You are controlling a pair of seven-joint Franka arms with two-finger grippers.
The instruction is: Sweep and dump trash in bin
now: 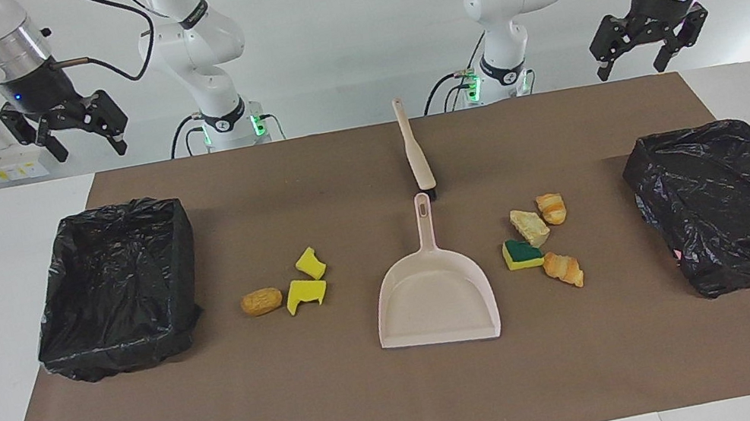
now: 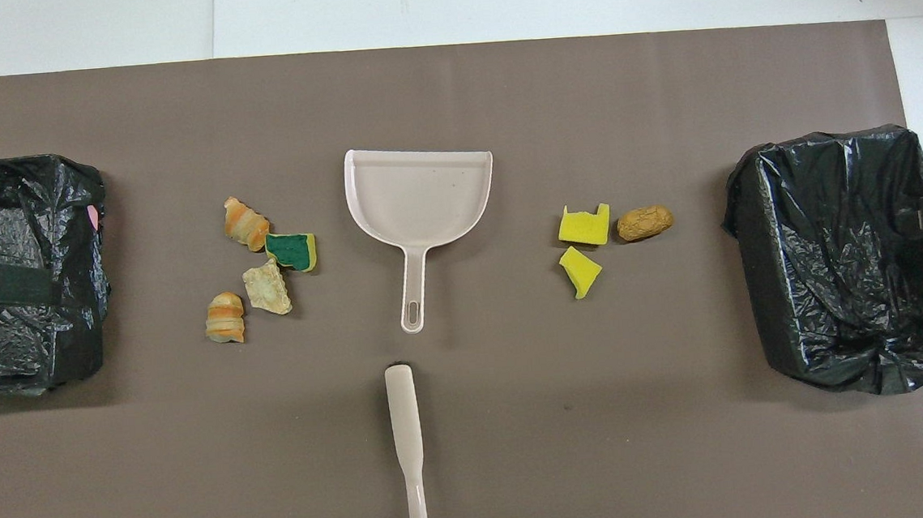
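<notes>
Beige dustpan (image 1: 435,300) mid-bench, brush (image 1: 417,153) nearer robots. Trash (image 2: 261,266) scattered either side of the pan, between two black-lined bins (image 1: 118,286). Left hand (image 1: 650,42) and right hand (image 1: 69,129) raised, waiting, both wide, empty.

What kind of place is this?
Most likely a robot lab set up for a cleaning test: two white arms raised at a table with a brown mat, a dustpan, a brush, scattered trash and lined bins.
</notes>
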